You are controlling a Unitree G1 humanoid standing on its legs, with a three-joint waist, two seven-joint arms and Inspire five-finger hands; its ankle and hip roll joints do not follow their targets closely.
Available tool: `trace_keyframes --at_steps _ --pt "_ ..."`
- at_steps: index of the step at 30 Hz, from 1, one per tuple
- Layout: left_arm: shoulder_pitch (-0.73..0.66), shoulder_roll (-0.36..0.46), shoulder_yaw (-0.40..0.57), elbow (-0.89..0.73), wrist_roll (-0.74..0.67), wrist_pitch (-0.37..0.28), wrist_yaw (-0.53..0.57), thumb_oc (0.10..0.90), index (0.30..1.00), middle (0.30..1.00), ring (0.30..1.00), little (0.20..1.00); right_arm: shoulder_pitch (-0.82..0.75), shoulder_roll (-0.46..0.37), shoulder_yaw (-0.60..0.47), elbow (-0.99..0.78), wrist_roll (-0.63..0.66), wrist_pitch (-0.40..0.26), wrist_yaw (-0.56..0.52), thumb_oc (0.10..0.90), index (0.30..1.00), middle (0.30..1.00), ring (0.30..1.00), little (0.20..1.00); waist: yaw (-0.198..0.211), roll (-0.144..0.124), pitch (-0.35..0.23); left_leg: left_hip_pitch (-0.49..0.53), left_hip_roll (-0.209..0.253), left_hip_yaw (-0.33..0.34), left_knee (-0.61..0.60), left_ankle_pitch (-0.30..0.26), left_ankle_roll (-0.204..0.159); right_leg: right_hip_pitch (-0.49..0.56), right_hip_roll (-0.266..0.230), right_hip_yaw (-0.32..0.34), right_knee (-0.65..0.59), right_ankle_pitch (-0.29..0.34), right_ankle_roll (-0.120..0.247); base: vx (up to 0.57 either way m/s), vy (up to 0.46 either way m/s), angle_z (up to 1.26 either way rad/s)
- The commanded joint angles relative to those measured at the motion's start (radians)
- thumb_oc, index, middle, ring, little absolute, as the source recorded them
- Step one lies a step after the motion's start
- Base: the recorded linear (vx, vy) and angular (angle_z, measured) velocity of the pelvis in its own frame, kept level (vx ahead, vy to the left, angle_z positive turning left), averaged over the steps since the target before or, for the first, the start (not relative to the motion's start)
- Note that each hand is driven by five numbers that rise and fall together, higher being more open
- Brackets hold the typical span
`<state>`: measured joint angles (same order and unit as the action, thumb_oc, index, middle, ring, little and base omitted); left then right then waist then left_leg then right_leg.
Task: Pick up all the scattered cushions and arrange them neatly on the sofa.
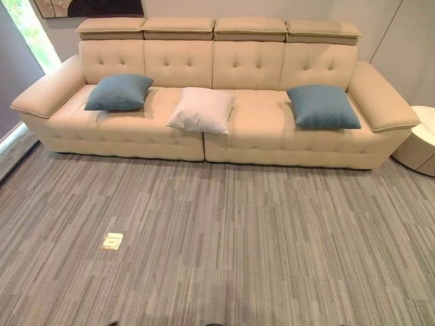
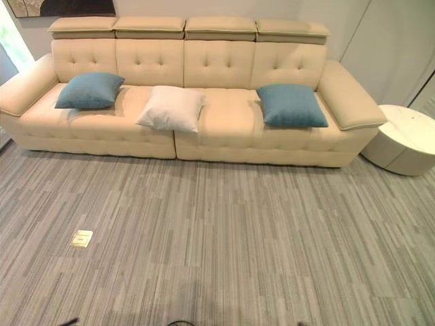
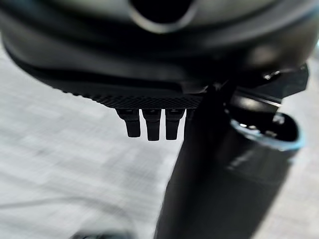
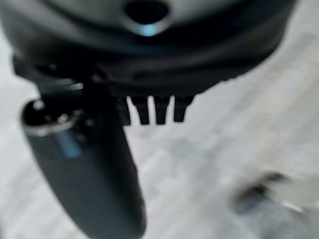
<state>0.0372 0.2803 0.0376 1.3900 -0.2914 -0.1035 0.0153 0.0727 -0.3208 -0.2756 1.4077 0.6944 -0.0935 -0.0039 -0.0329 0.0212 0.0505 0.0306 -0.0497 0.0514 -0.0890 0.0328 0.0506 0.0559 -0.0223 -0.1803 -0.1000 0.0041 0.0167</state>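
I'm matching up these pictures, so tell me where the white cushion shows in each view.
Left eye view: white cushion lies mid-sofa, over the seam between the two seat halves, between the two blue cushions.
Right eye view: the same cushion sits left of the picture's centre, on that seam.
Left wrist view: not in it; left hand over carpet.
Right wrist view: not in it; right hand over carpet.
Shared landmark: the floor socket plate.

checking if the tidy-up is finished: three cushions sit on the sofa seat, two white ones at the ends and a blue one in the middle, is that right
Not quite: the colours are swapped. The left eye view shows three cushions on the sofa seat, but the end ones, the left blue cushion and the right blue cushion, are blue, and the white cushion is in the middle.
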Motion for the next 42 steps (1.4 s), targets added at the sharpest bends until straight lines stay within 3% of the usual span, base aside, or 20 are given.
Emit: trace_keyframes --at_steps 1,6,8,9,11,16,17,21,23,25,28,31,35,36,37,38,39,40,41,42 --pt "-0.010 0.010 -0.020 -0.018 0.027 -0.041 0.058 0.800 0.900 0.900 0.900 0.900 0.013 -0.043 0.024 0.020 0.031 -0.051 -0.027 0.800 0.900 0.900 0.900 0.900 -0.009 0.004 -0.006 0.001 0.020 -0.042 0.002 -0.076 -0.048 0.044 -0.061 0.008 0.013 -0.035 0.080 -0.05 -0.051 -0.01" --pt "-0.027 -0.068 -0.133 -0.131 0.003 -0.065 0.094 0.800 0.900 0.900 0.900 0.900 -0.013 -0.003 0.035 -0.048 0.068 -0.077 -0.071 0.800 0.900 0.900 0.900 0.900 -0.031 0.030 0.055 -0.037 0.035 -0.024 0.002 -0.052 -0.049 -0.019 -0.061 0.005 0.071 -0.021 0.074 -0.12 -0.059 -0.01" --pt "-0.038 -0.093 -0.163 -0.110 0.000 -0.064 0.089 0.800 0.900 0.900 0.900 0.900 -0.032 -0.006 0.046 -0.067 0.058 -0.079 -0.081 0.800 0.900 0.900 0.900 0.900 -0.037 0.050 0.072 -0.054 0.050 0.014 0.002 -0.049 -0.050 -0.056 -0.065 -0.004 0.103 -0.022 0.080 -0.09 -0.058 -0.46" --pt "-0.039 -0.110 -0.178 -0.090 0.003 -0.055 0.081 0.800 0.900 0.900 0.900 0.900 -0.029 0.001 0.060 -0.070 0.041 -0.076 -0.078 0.800 0.900 0.900 0.900 0.900 -0.044 0.064 0.077 -0.059 0.071 0.063 0.002 -0.047 -0.058 -0.074 -0.076 -0.047 0.137 -0.026 0.083 -0.02 -0.066 -0.74" --pt "-0.049 -0.113 -0.187 -0.085 -0.006 -0.055 0.074 0.800 0.900 0.900 0.900 0.900 -0.020 0.011 0.077 -0.075 0.030 -0.076 -0.074 0.800 0.900 0.900 0.900 0.900 -0.049 0.064 0.081 -0.055 0.081 0.081 0.002 -0.044 -0.062 -0.085 -0.076 -0.050 0.163 -0.038 0.079 0.05 -0.113 -1.02" --pt "-0.083 -0.136 -0.235 -0.105 0.019 -0.055 0.066 0.800 0.900 0.900 0.900 0.900 0.047 0.039 0.152 -0.052 -0.084 -0.057 -0.067 0.800 0.900 0.900 0.900 0.900 -0.117 0.073 0.110 0.021 0.112 0.119 0.013 -0.054 -0.073 -0.082 -0.033 0.056 0.175 -0.077 0.041 0.14 -0.183 -0.48" --pt "-0.087 -0.136 -0.249 -0.110 0.028 -0.057 0.067 0.800 0.900 0.900 0.900 0.900 0.051 0.037 0.167 -0.047 -0.112 -0.054 -0.072 0.800 0.900 0.900 0.900 0.900 -0.127 0.068 0.125 0.006 0.126 0.134 0.092 -0.076 -0.075 -0.083 -0.026 0.079 0.178 -0.084 0.028 0.14 -0.325 -0.46" --pt "-0.103 -0.113 -0.300 -0.138 0.084 -0.045 0.060 0.800 0.900 0.900 0.900 0.900 -0.018 0.022 0.240 -0.080 -0.136 -0.057 -0.089 0.800 0.900 0.900 0.900 0.900 -0.080 0.034 0.170 -0.117 0.147 0.069 0.365 -0.067 -0.066 -0.060 -0.010 0.109 0.180 -0.104 -0.013 0.05 -0.253 -0.57" --pt "-0.130 -0.112 -0.324 -0.135 0.116 -0.040 0.073 0.800 0.900 0.900 0.900 0.900 -0.061 0.004 0.297 -0.087 -0.189 -0.037 -0.096 0.800 0.900 0.900 0.900 0.900 -0.047 0.024 0.186 -0.228 0.069 -0.010 0.481 -0.062 -0.041 -0.052 0.000 0.139 0.178 -0.113 -0.023 0.15 -0.203 -0.33" --pt "-0.134 -0.114 -0.319 -0.117 0.141 -0.039 0.069 0.800 0.900 0.900 0.900 0.900 -0.086 -0.012 0.326 -0.096 -0.204 -0.040 -0.075 0.800 0.900 0.900 0.900 0.900 -0.016 0.020 0.178 -0.302 -0.006 -0.036 0.422 -0.089 -0.028 -0.016 0.011 0.171 0.147 -0.128 -0.007 0.30 -0.087 -0.53" --pt "-0.127 -0.116 -0.308 -0.076 0.198 -0.020 0.056 0.800 0.900 0.900 0.900 0.900 -0.102 -0.009 0.352 -0.116 -0.212 -0.038 -0.058 0.800 0.900 0.900 0.900 0.900 0.020 0.026 0.151 -0.345 -0.006 -0.016 0.270 0.007 -0.037 0.055 0.029 0.195 0.107 -0.147 -0.003 0.40 -0.032 -0.59" --pt "-0.117 -0.119 -0.318 -0.031 0.267 -0.004 0.050 0.800 0.900 0.900 0.900 0.900 -0.124 0.000 0.390 -0.134 -0.241 -0.039 -0.048 0.800 0.900 0.900 0.900 0.900 0.060 0.015 0.142 -0.402 -0.020 -0.051 0.104 0.061 -0.051 0.114 0.059 0.267 0.089 -0.160 -0.006 0.45 0.010 -0.25" --pt "-0.088 -0.091 -0.259 0.011 0.266 0.019 0.053 0.800 0.900 0.900 0.900 0.900 -0.125 0.007 0.387 -0.133 -0.248 -0.033 -0.034 0.800 0.900 0.900 0.900 0.900 0.092 -0.012 0.116 -0.398 -0.010 -0.061 0.032 0.101 -0.049 0.165 0.048 0.325 0.098 -0.170 0.006 0.47 0.088 -0.87" --pt "-0.076 -0.069 -0.225 0.039 0.271 0.028 0.052 0.800 0.900 0.900 0.900 0.900 -0.111 0.016 0.380 -0.134 -0.270 -0.022 -0.019 0.800 0.900 0.900 0.900 0.900 0.104 -0.023 0.075 -0.365 -0.017 -0.063 0.037 0.140 -0.029 0.175 0.029 0.324 0.153 -0.172 0.027 0.76 0.238 -1.01" --pt "-0.066 -0.057 -0.223 0.033 0.281 0.023 0.047 0.800 0.900 0.900 0.900 0.900 -0.100 0.022 0.375 -0.135 -0.288 -0.015 -0.012 0.800 0.900 0.900 0.900 0.900 0.102 -0.046 0.062 -0.327 -0.044 -0.058 0.065 0.120 -0.005 0.138 0.000 0.307 0.331 -0.087 0.075 0.75 0.239 -0.84" --pt "-0.066 -0.058 -0.223 0.033 0.281 0.023 0.047 0.800 0.900 0.900 0.900 0.900 -0.100 0.022 0.375 -0.135 -0.288 -0.015 -0.012 0.800 0.900 0.900 0.900 0.900 0.104 -0.043 0.059 -0.330 -0.040 -0.058 0.066 0.120 -0.005 0.134 0.004 0.310 0.330 -0.084 0.075 0.51 0.181 -0.73" --pt "-0.065 -0.051 -0.219 0.030 0.282 0.023 0.052 0.800 0.900 0.900 0.900 0.900 -0.091 0.024 0.372 -0.131 -0.288 -0.011 -0.008 0.800 0.900 0.900 0.900 0.900 0.094 -0.053 0.065 -0.294 -0.056 -0.055 0.080 0.098 0.006 0.108 -0.020 0.288 0.450 0.019 0.124 0.26 0.135 -0.38" --pt "-0.073 -0.049 -0.216 0.022 0.277 0.023 0.059 0.800 0.900 0.900 0.900 0.900 -0.084 0.025 0.365 -0.136 -0.285 -0.008 -0.004 0.800 0.900 0.900 0.900 0.900 0.088 -0.044 0.073 -0.247 -0.058 -0.056 0.084 0.077 0.019 0.057 -0.048 0.255 0.579 0.136 0.158 0.40 0.248 -0.06" --pt "-0.082 -0.047 -0.220 0.008 0.269 0.024 0.066 0.800 0.900 0.900 0.900 0.900 -0.081 0.026 0.361 -0.140 -0.280 -0.007 -0.006 0.800 0.900 0.900 0.900 0.900 0.077 -0.025 0.079 -0.201 -0.060 -0.062 0.079 0.059 0.039 0.006 -0.077 0.208 0.697 0.217 0.149 0.55 0.380 0.16" --pt "-0.105 -0.040 -0.228 -0.016 0.262 0.020 0.072 0.800 0.900 0.900 0.900 0.900 -0.084 0.037 0.370 -0.161 -0.288 -0.011 -0.015 0.800 0.900 0.900 0.900 0.900 0.058 0.014 0.092 -0.098 -0.049 -0.105 0.036 0.034 0.063 -0.103 -0.100 0.125 0.858 0.227 0.110 0.59 0.356 0.20"
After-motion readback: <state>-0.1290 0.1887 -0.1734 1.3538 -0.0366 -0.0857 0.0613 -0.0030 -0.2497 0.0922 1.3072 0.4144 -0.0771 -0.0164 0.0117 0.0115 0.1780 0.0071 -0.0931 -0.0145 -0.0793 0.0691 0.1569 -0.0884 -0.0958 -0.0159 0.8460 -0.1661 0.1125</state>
